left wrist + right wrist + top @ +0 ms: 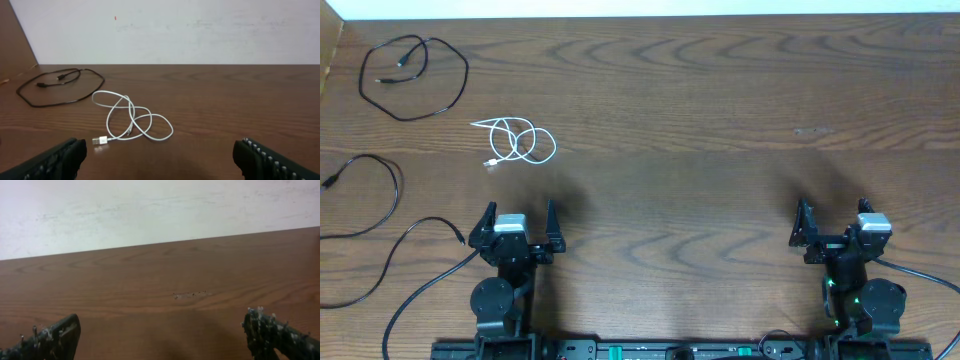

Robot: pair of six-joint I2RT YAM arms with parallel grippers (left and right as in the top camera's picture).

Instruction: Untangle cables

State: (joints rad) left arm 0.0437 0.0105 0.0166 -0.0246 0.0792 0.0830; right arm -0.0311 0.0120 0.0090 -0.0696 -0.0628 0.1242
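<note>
- Left gripper (518, 214) and right gripper (834, 212) sit at the near table (720, 120) edge. Jaws are spread wide on both, nothing is held, and neither touches a cord.
- Left edge, beside the left gripper: black cords (392, 195) lie in loose open curves and run out of view.
- Farther out, ahead of the left gripper: white cable (131, 117), several loops crossing over themselves, plug end nearest the gripper. It is apart from every black one.
- Far-left corner: black cable (415, 78) lies in one wide ring with its ends inside.
- Judgement: the cords look separated from one another. The white cable's self-crossings look like the work left.
</note>
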